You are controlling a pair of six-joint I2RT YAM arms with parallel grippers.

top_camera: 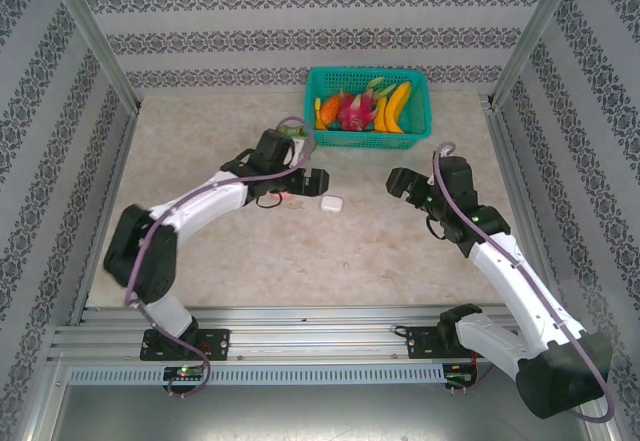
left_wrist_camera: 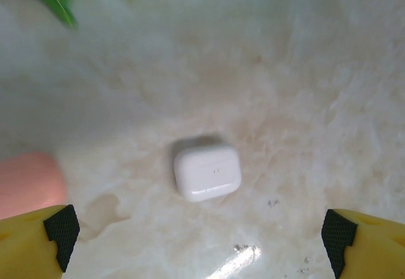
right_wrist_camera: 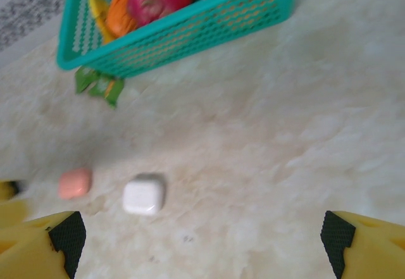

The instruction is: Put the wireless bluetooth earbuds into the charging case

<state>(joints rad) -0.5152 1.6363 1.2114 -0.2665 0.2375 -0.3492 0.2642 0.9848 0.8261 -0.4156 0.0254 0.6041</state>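
Pink case (left_wrist_camera: 28, 184) blurred, cut off; white case (left_wrist_camera: 207, 171) closed.

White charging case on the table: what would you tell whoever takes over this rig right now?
Left gripper: fingers open, empty, aimed at the small white rounded plastic charging case just ahead of it.
Right gripper: fingers open, empty, farther off, facing the same case.
The case lies on the marble-look table and looks closed. A small salmon-pink rounded object sits beside it, apart.
Done: earbuds in the case and the case shut, as far as I can tell.
Left: only draw the arms back to rest.
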